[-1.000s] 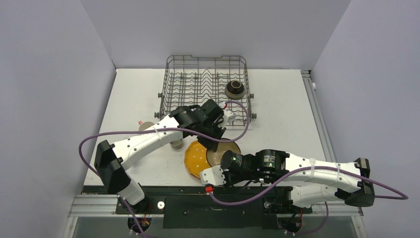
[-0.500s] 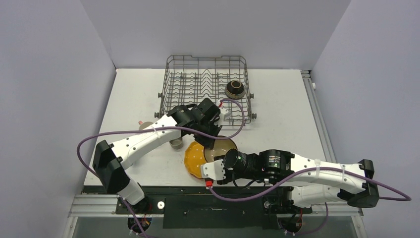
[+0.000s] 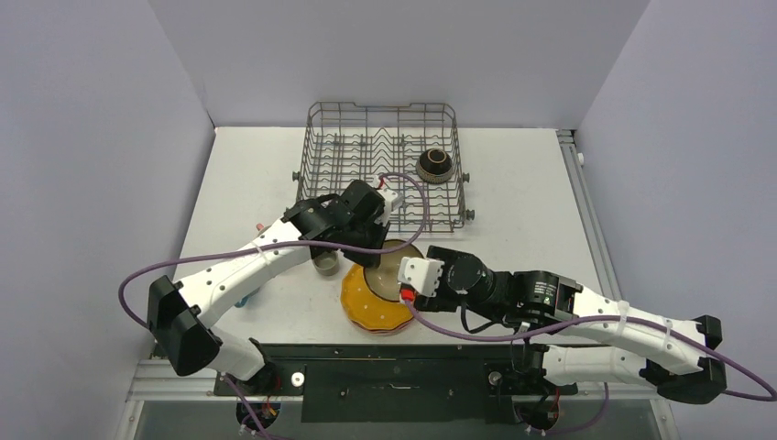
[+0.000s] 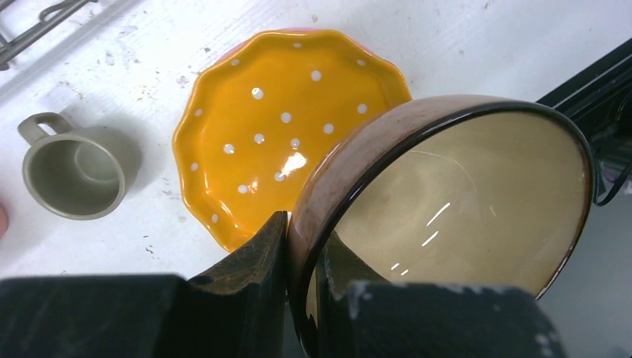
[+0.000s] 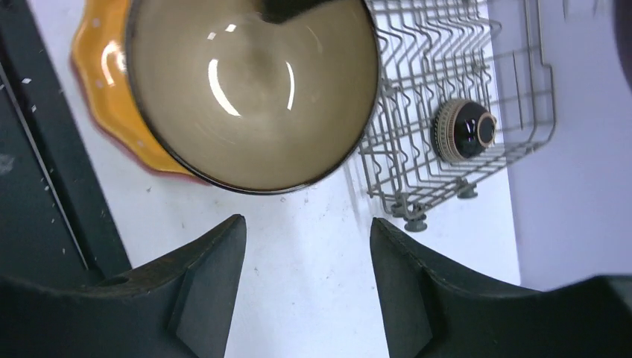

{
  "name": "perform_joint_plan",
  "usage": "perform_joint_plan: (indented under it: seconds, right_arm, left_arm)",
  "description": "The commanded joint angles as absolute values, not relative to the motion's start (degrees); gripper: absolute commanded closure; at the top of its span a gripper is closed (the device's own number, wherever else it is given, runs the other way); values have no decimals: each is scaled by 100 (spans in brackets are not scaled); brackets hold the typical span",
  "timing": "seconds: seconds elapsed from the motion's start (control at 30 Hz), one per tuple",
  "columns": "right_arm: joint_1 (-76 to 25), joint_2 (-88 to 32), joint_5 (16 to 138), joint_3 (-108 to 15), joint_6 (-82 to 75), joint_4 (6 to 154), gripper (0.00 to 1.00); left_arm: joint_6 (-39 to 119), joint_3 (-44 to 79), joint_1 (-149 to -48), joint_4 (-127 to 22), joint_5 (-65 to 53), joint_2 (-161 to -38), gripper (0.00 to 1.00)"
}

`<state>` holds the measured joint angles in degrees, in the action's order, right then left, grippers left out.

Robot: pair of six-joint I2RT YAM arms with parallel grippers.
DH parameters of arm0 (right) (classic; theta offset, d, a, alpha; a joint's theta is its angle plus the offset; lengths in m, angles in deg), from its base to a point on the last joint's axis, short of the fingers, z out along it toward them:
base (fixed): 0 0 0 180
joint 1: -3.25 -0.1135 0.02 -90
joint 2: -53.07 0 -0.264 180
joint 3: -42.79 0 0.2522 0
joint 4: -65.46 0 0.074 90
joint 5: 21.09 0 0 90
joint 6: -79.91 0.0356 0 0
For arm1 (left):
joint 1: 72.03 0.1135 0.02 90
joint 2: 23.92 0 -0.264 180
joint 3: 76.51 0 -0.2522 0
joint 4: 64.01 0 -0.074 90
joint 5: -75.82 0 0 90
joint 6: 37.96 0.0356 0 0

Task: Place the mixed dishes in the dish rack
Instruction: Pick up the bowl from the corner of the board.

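The left arm is reaching over the middle of the white surface, and its jaws are clamping the rim of a brown bowl with a cream inside. One finger is pressing on the outer wall and the other is sitting inside the rim. The brown bowl is being held tilted, its opening facing the right arm, just in front of the dish rack. It is hanging over the back right part of an orange plate with white dots and a wavy edge. Whether the bowl's lower edge is touching the plate cannot be told.

The right arm is pointing at the bowl from the right side. Its jaws are standing apart with nothing between them, and both fingers are framing bare surface below the bowl.

The orange plate is lying flat near the front edge. A grey-green cup is standing upright just left of the plate, its handle pointing away from it.

The dish rack is sitting at the back of the surface. A dark bowl is lying upside down in the rack's right side, well apart from the held bowl.
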<state>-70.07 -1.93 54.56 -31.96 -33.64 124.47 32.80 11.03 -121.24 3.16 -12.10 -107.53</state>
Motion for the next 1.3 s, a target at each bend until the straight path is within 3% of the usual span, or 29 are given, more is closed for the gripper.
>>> perform_joint_plan:
  seconds: [0.0,0.2,0.37,0.8,0.87,1.03,1.27]
  right_arm:
    - [-6586,-81,4894,-3305,-2621,11962,41]
    - [-6233,-107,4066,-3284,-1531,11543,38]
    - [-5793,-71,4102,-3252,-751,11211,29]
    - [-4725,12,4576,-2934,1001,10509,20]
    - [-4642,108,4721,-2745,1208,10278,21]
    - [-4438,580,5299,-2176,1789,9531,2]
    - [-4124,765,6366,-2059,2712,9158,0]
  left_arm:
    - [2951,1160,-11937,-478,-1191,-10187,100]
    - [2840,1339,-11786,-689,-1245,-9908,100]
    - [2770,1529,-11577,-854,-1169,-9670,100]
    - [2649,1779,-11262,-1210,-802,-9352,100]
    - [2638,1795,-11223,-1242,-751,-9319,100]
    - [2563,1896,-11158,-1382,-615,-9223,100]
    - [2405,2011,-11023,-1573,-409,-9057,100]
